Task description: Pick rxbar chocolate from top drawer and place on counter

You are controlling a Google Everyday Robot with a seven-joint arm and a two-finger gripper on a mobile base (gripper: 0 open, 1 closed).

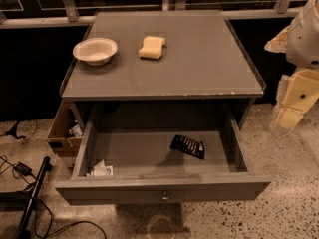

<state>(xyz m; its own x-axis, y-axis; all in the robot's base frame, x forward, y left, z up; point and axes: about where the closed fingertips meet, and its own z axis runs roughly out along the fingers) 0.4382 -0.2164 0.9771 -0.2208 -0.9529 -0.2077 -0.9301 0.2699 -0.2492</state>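
The top drawer point(124, 156) is pulled open below the counter, its front panel with a small round knob point(164, 198) nearest me. The rxbar chocolate point(188, 146), a flat black bar with a white patch at its right end, lies on the drawer's bottom, right of centre. The counter point(199, 59) is the grey cabinet top above it. My gripper point(291, 106) hangs at the right edge of the view, outside the cabinet's right side and well away from the bar. It holds nothing that I can see.
A white bowl point(95, 50) and a yellowish sponge point(152, 47) sit on the counter's back left. A crumpled white paper scrap point(101, 170) lies in the drawer's front left corner. A brown cardboard box point(62, 131) stands left of the cabinet. Cables point(30, 193) lie on the floor.
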